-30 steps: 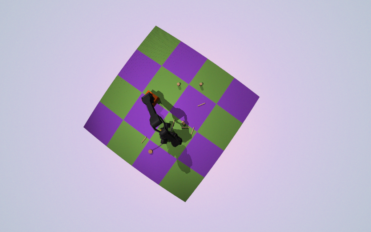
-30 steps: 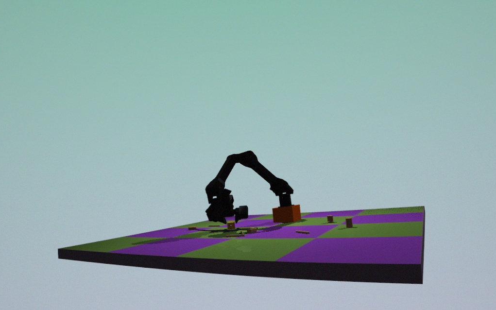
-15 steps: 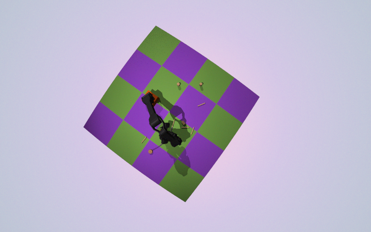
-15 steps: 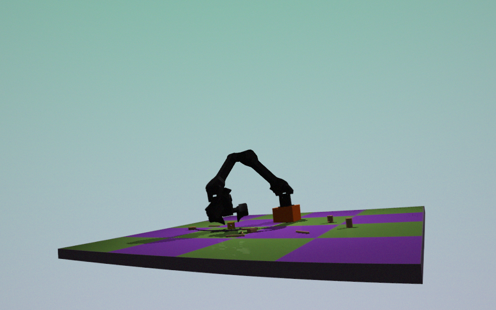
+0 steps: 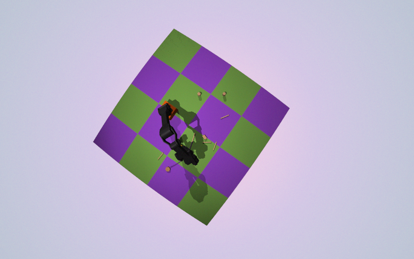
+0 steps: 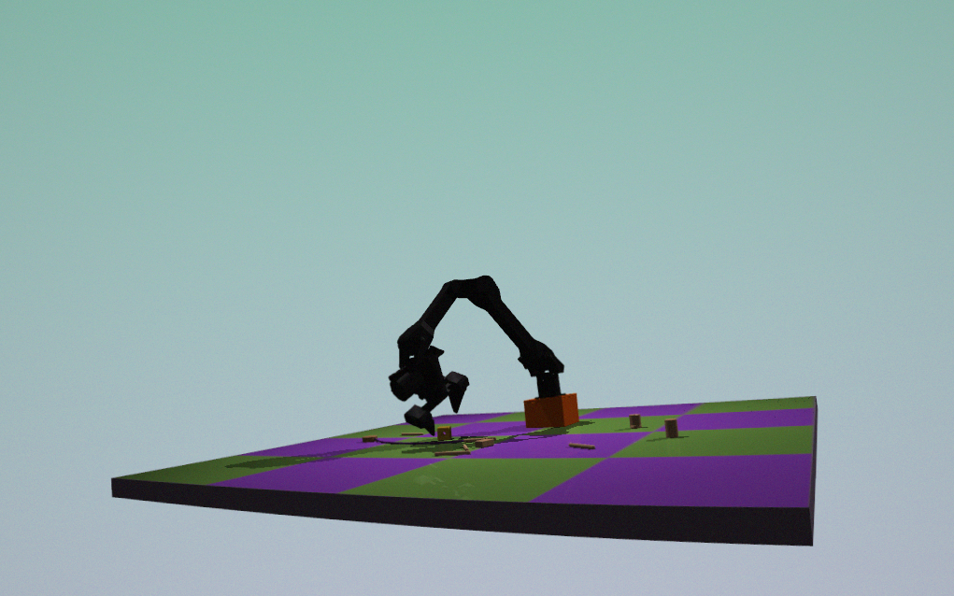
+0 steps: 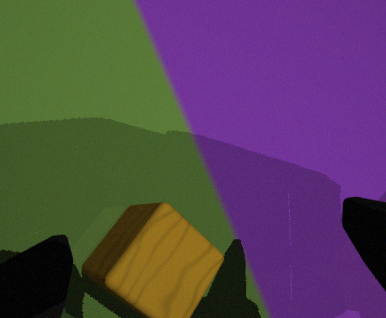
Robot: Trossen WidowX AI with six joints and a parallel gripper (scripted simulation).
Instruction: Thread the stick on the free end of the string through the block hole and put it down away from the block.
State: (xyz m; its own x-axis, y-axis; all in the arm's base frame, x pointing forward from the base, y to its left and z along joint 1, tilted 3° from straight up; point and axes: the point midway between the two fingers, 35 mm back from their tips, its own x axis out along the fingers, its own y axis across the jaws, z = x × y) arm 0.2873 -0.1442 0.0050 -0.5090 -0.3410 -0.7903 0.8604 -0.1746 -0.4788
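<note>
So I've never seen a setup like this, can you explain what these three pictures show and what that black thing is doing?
The black thing is a robot arm bolted to an orange base on a checkered green and purple table. One picture looks straight down from above, one looks from the side, and one comes from a camera on the arm's wrist. At the arm's tip is its hand, two fingers spread wide and holding nothing. It hangs just above a small wooden block. Scattered on the table are thin wooden sticks, such as one lying apart, two short pegs, and a round wooden button with a dark string leading from it toward the arm.
</note>
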